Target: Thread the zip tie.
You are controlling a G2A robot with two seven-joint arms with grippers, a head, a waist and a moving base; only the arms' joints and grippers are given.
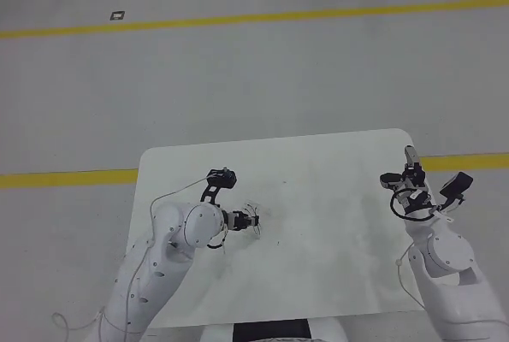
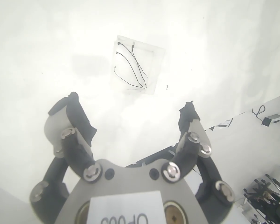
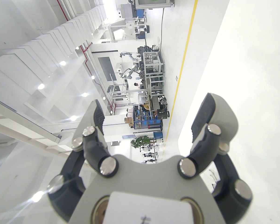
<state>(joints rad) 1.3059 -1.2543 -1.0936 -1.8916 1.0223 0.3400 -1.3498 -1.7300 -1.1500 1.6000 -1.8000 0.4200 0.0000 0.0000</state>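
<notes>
Several thin black zip ties (image 2: 133, 67) lie fanned out in a shallow clear tray (image 2: 159, 55) on the white table (image 2: 37, 36). In the top view the zip ties (image 1: 256, 214) show as faint dark lines just beyond my left gripper (image 1: 242, 221), left of the table's middle. My left gripper (image 2: 130, 100) hovers a short way from the tray, open, with nothing between its black-padded fingers (image 2: 72, 108). My right gripper (image 1: 411, 159) is raised at the table's right edge, far from the tray. The right gripper (image 3: 151, 101) is open, holds nothing and points out over the floor.
The white table (image 1: 322, 239) is bare between the two arms. A yellow floor line (image 1: 237, 19) runs beyond the table's far edge. The table's near edge (image 2: 224, 122) lies close to the left gripper, with cables and equipment on the floor below.
</notes>
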